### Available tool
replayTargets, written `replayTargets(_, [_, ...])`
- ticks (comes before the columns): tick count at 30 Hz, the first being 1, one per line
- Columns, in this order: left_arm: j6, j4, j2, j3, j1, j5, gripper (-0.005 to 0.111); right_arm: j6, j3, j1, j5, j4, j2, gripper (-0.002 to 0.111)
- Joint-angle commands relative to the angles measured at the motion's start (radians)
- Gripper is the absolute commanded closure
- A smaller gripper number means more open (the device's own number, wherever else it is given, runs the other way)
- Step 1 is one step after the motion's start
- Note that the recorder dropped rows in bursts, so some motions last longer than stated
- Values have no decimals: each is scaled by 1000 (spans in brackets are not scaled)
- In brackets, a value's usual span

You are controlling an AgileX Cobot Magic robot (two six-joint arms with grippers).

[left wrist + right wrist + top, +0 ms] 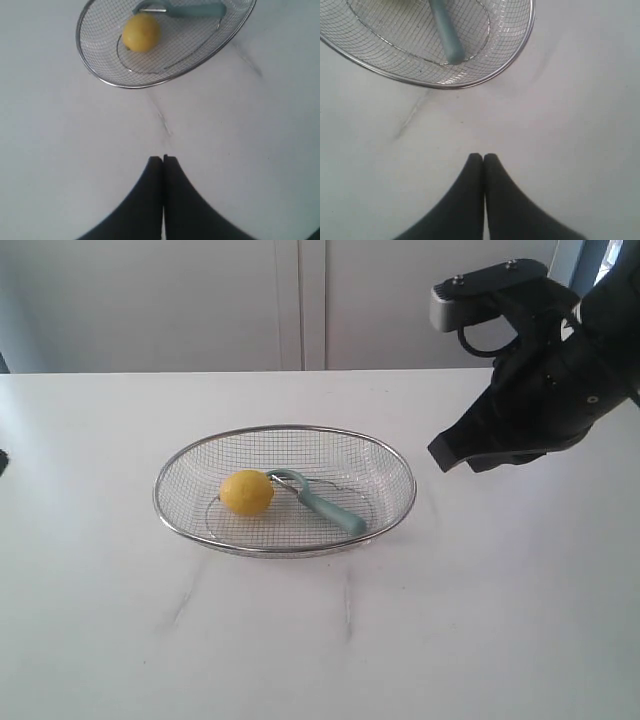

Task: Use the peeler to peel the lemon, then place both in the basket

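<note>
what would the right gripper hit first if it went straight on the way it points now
Likely bare table short of the basket; on a flatter line, the basket's near rim. Depth is hard to judge.

- A basket (pixel 285 428) of silver wire mesh sits on the white bench (pixel 460 630), a little left of centre.
- The lemon (pixel 246 493) lies on the basket's mesh floor, toward its left side.
- The peeler (pixel 327 506) lies in the basket just right of the lemon. Its curved metal head is against or almost against the fruit, and its teal handle points to the near right.
- The right hand (pixel 441 454) hangs above the bench to the right of the basket, clear of the rim, with its black fingers pointing down and left. From this side it is not clear whether they are parted.
- A grey block (pixel 470 295) sits on top of that arm.
- Pale wall panels (pixel 300 300) run along behind the bench.
</note>
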Motion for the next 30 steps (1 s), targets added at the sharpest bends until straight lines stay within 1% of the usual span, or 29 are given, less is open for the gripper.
replayTargets(1, [4, -25, -128, 17, 0, 7, 107, 5, 1, -5, -51, -2, -8, 108])
replayTargets(4, [6, -21, -174, 17, 0, 7, 107, 5, 1, -5, -79, 3, -8, 108])
replayTargets(11, [6, -17, -173, 17, 5, 7, 107, 5, 1, -5, -101, 3, -8, 108])
replayTargets(14, [6, -20, -173, 17, 79, 7, 107, 5, 1, -5, -101, 3, -8, 108])
replayTargets(17, [6, -20, -191, 22, 192, 4, 107, 5, 1, -5, -101, 3, -8, 108])
replayTargets(20, [6, -12, -234, 51, 282, -20, 107, 5, 1, -5, -99, 3, -8, 108])
replayTargets(22, [6, -1, -291, 86, 326, -23, 107, 5, 1, -5, -99, 3, -8, 108])
replayTargets(30, [6, 6, -477, 135, 374, -27, 107, 5, 1, -5, -99, 3, -8, 108])
